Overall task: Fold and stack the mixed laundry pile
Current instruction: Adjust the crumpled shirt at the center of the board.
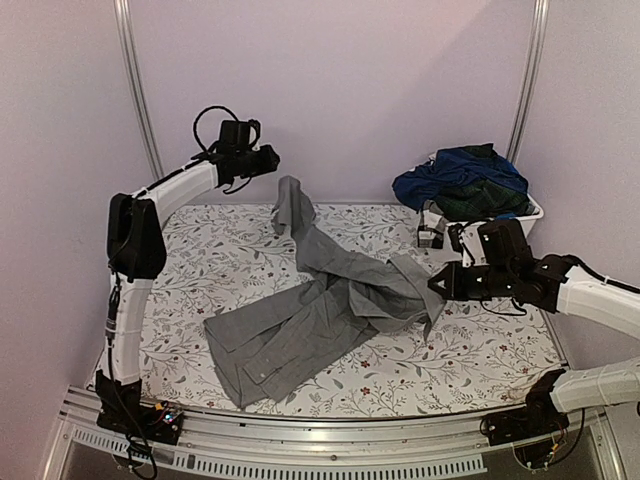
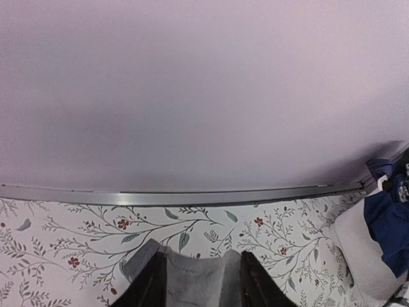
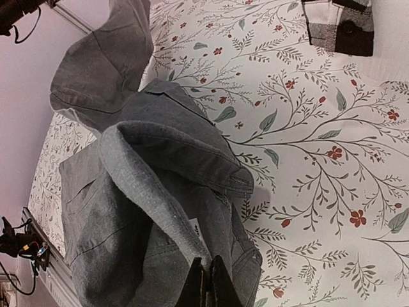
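Observation:
A grey shirt (image 1: 300,320) with collar and pockets lies half spread on the floral table cloth. One end is lifted at the back and another fold is raised at the right. My left gripper (image 1: 277,173) is partly open near the lifted end, above the table's back edge. The grey cloth (image 2: 192,288) is just beyond its fingers (image 2: 153,281). My right gripper (image 1: 437,284) is shut on a fold of the shirt (image 3: 128,192), fingertips (image 3: 199,275) pressed together. A navy garment (image 1: 455,178) and a dark green plaid one (image 1: 485,203) lie in the bin.
The white plastic bin (image 1: 531,212) stands at the back right, close behind my right arm. A plaid cuff (image 3: 339,22) hangs over its side. A metal rail (image 2: 192,197) and the lilac wall bound the table at the back. The bin (image 2: 358,249) is at my left gripper's right.

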Controlling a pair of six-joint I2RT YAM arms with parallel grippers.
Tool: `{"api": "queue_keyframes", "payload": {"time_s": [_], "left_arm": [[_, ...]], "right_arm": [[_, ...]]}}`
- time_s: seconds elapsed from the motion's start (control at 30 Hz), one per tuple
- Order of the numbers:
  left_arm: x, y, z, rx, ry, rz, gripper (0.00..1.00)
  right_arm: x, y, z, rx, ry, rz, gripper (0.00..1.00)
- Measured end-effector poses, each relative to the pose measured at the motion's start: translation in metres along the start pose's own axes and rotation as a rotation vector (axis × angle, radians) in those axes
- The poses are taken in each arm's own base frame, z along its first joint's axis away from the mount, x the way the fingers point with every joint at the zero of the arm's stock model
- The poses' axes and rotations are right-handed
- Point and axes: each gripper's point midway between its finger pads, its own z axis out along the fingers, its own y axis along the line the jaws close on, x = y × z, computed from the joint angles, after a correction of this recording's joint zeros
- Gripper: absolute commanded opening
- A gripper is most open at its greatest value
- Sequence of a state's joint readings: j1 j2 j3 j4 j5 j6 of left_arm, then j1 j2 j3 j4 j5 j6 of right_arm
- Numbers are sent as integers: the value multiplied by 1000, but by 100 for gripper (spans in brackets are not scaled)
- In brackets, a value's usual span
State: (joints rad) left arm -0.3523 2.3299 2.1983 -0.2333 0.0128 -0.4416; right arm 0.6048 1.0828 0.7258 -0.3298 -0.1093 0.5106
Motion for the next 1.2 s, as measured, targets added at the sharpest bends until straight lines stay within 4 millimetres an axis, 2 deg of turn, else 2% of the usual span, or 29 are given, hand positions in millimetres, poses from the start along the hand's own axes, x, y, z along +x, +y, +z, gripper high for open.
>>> {"api": "queue_keyframes", "payload": {"time_s": [0.03, 0.07, 0.13, 0.17, 0.2, 0.27, 0.37, 0.43, 0.5, 0.6, 0.7, 0.73, 0.83, 0.9, 0.93, 1.03, 1.13, 1.2], "left_arm": [[10, 8, 6, -20, 32, 3, 80], [22, 17, 8, -45, 70, 2, 87], [46, 34, 2, -94, 130, 2, 94], [69, 46, -12, -130, 181, 0, 95], [85, 53, -27, -151, 216, 0, 94], [118, 64, -74, -181, 285, -18, 92], [133, 58, -144, -173, 286, -67, 87], [137, 50, -182, -146, 250, -102, 85], [158, 48, -212, -142, 261, -138, 86], [214, 57, -233, -191, 361, -176, 88], [275, 79, -253, -306, 497, -219, 90], [289, 86, -261, -342, 531, -236, 91], [315, 103, -280, -441, 581, -299, 98], [319, 107, -288, -470, 577, -341, 98], [320, 108, -291, -476, 569, -369, 97], [321, 108, -292, -489, 554, -431, 84], [324, 112, -288, -505, 555, -463, 57], [321, 122, -285, -521, 544, -488, 41]], "right_arm": [[-2, -3, 1, 9, -3, 9, 0], [-5, -9, 2, 23, -9, 21, 0], [-10, -19, 4, 47, -22, 43, 0], [-13, -24, 5, 59, -28, 55, 0], [-15, -28, 6, 67, -32, 63, 0], [-18, -36, 9, 85, -40, 81, 0], [-15, -46, 15, 106, -30, 94, 0], [-8, -54, 20, 129, -15, 99, 0], [0, -62, 24, 150, 5, 102, 0], [7, -74, 27, 184, 24, 101, 0], [5, -83, 27, 217, 19, 89, 0], [5, -85, 27, 227, 18, 85, 0], [5, -94, 29, 267, 18, 68, 0], [6, -100, 30, 291, 22, 58, 0], [7, -102, 30, 300, 25, 50, 0], [10, -108, 33, 329, 37, 31, 0], [13, -115, 35, 360, 54, 11, 0], [15, -119, 35, 374, 64, 5, 0]]}}
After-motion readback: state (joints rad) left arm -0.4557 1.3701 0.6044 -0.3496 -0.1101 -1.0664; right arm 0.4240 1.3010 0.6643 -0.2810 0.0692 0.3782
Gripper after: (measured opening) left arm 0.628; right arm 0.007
